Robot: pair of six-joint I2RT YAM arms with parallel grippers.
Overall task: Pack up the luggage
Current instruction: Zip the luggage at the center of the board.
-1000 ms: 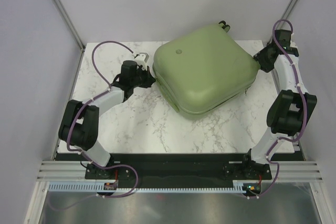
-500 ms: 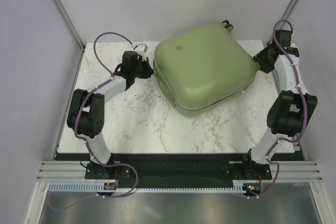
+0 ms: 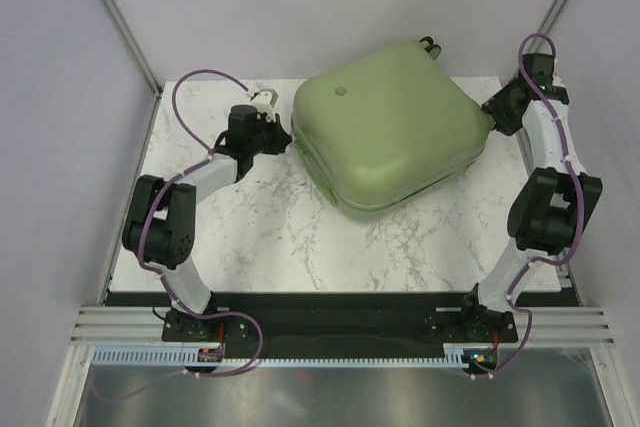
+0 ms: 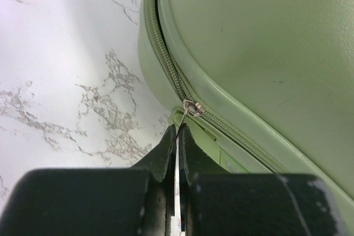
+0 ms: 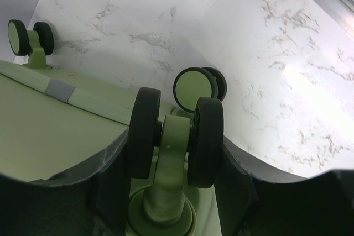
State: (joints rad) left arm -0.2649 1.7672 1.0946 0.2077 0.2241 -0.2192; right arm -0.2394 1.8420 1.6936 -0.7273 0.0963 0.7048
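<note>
The luggage (image 3: 385, 127), a sage-green hard-shell suitcase, lies shut and flat on the marble table (image 3: 260, 237). My left gripper (image 3: 284, 137) is at its left edge. In the left wrist view the left gripper (image 4: 177, 132) is shut on the thin metal zipper pull (image 4: 192, 107), whose tab runs down between the black fingers (image 4: 165, 156). My right gripper (image 3: 490, 113) is at the suitcase's far right corner. In the right wrist view the right gripper (image 5: 176, 158) is shut on a black-and-green double wheel (image 5: 174, 136), one finger (image 5: 113, 175) against each outer face.
Two more wheels show in the right wrist view, one (image 5: 196, 88) just behind the held one and another (image 5: 30, 37) at the far left. Enclosure posts (image 3: 115, 17) and walls stand close behind the table. The arms' bases (image 3: 340, 327) sit on the near rail.
My left gripper has slid toward the back along the suitcase's left edge with the zipper pull in it, and its elbow has swung in. The suitcase nudged slightly back. The right arm barely moved.
</note>
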